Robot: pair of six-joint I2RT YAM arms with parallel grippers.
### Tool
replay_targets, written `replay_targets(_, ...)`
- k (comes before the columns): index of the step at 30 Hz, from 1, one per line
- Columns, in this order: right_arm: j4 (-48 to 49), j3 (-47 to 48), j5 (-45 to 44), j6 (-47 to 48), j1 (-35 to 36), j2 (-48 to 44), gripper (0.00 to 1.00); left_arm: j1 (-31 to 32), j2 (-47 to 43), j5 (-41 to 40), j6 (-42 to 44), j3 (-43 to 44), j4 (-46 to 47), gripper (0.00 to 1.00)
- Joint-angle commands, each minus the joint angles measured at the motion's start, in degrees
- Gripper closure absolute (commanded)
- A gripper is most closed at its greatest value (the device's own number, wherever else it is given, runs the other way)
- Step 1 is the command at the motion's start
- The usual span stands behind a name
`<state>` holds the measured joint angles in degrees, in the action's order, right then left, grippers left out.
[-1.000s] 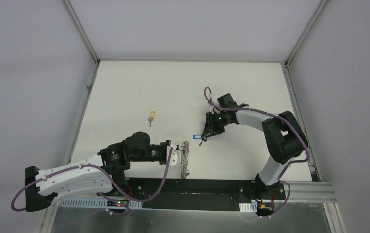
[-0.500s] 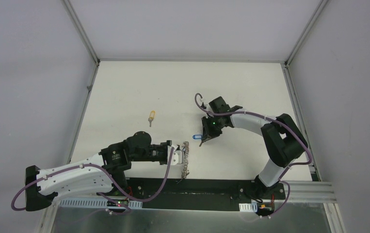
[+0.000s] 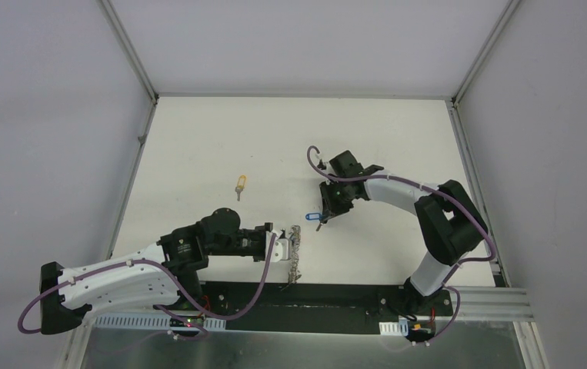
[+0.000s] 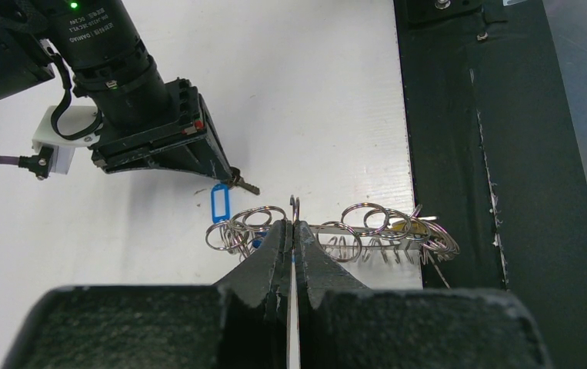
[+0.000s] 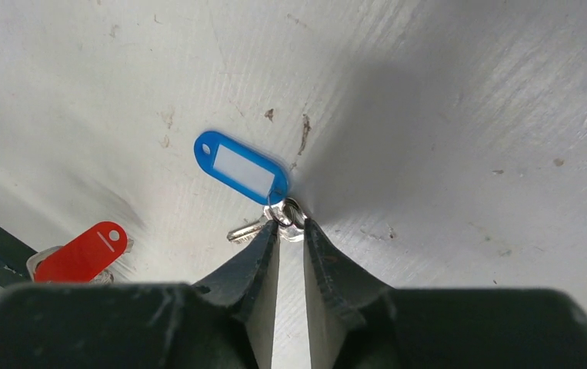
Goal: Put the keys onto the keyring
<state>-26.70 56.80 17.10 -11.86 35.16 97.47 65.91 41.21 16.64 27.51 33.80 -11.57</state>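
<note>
While left end effector [image 4: 293, 227] is clamped fully shut on keyring [image 4: 367, 229] (near counter [image 3: 198, 154] front edge) | right end effector [image 5: 290, 224] almost closed, tips pinching blue-tagged key [image 5: 244, 171] by its small ring | yellow key [image 3: 241, 184] lies well apart

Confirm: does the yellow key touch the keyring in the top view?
No, the yellow key lies alone, well apart from the keyring.

A robotics lab test cell: a bare white worktop [image 3: 198, 138], plain grey panels [image 3: 44, 115] boxing it in, and two cabled arms, left arm [image 3: 121, 280] and right arm [image 3: 444, 223], bolted along the worktop's near edge.
</note>
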Motion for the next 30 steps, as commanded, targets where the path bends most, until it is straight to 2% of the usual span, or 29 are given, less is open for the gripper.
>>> replay_targets(1,-1.0,3.0,-1.7,1.8,0.7,0.0,0.80,-0.2,-0.1,1.1,-0.8,1.5,3.7,1.00)
replay_targets(3,-1.0,3.1,-1.5,2.1,1.1,0.2,0.82,-0.2,0.0,1.1,-0.8,1.5,3.7,1.00)
replay_targets(8,-0.2,2.6,-0.3,2.6,1.5,-0.6,1.00,-0.2,-0.3,1.1,-0.8,1.3,3.7,1.00)
replay_targets(15,0.1,1.9,0.8,3.8,1.4,-3.5,1.00,-0.1,-0.6,1.1,-1.1,1.3,3.5,1.00)
replay_targets(23,0.1,-0.1,1.6,3.8,1.3,-12.0,1.00,-0.1,-0.3,1.0,-2.0,1.8,3.4,1.00)
replay_targets(30,-1.3,-1.7,-4.8,3.7,1.1,-21.6,1.00,-0.2,2.2,-1.8,-3.5,3.6,2.6,1.00)
